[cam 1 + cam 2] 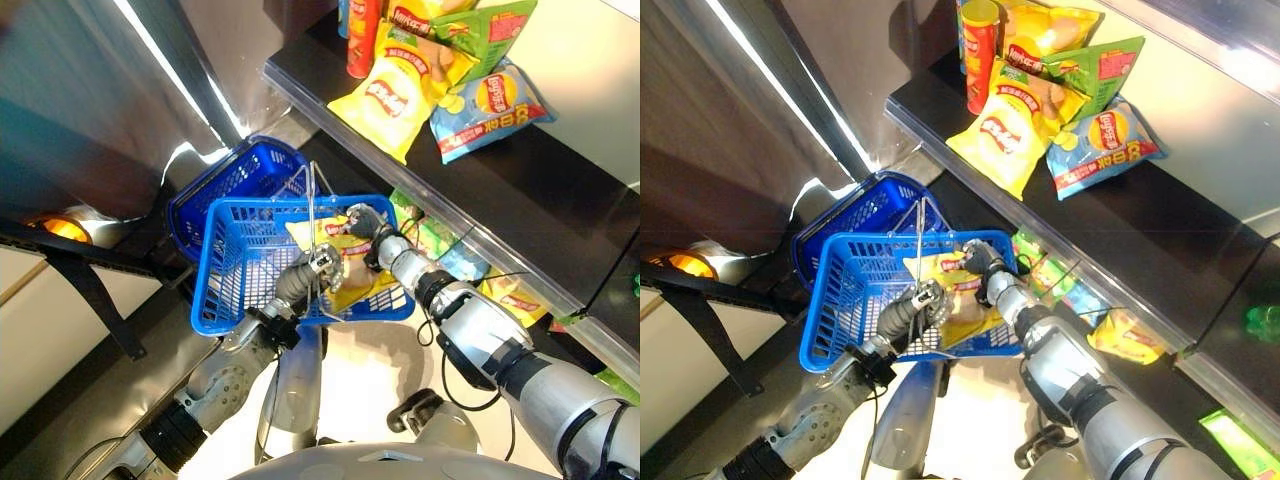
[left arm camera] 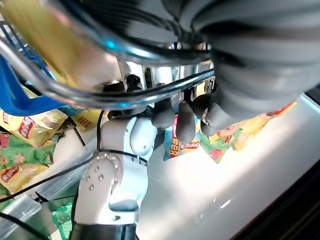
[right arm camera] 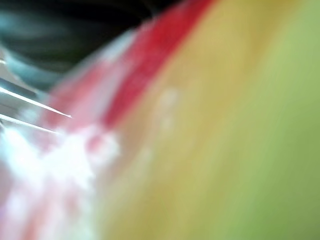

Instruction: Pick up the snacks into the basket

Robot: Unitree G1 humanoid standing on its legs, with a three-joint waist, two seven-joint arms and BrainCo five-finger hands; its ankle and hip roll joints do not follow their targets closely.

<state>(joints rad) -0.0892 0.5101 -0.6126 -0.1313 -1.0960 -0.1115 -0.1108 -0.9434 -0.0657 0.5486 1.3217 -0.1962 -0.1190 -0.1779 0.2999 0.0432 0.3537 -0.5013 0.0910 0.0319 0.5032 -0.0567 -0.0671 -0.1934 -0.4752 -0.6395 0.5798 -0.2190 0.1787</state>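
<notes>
Baskets sat stacked beyond the left hand (image 1: 318, 268): a second blue basket (image 1: 235, 180) behind the blue basket (image 1: 232, 290) whose wire handle (image 2: 125, 90) that hand's fingers curled around. Right of it, the right hand (image 1: 365, 228) reached into the basket over a yellow snack bag (image 1: 350, 290); its fingers held the bag. Farther right, a dark shelf (image 1: 560, 190) carried yellow chip bags (image 1: 395, 95), a green bag (image 1: 490, 30), a blue bag (image 1: 490, 105) and a red can (image 1: 362, 35).

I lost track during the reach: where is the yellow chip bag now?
In the left eye view the yellow chip bag lies inside the blue plastic basket, under the right hand, beside the left hand holding the wire handle.
</notes>
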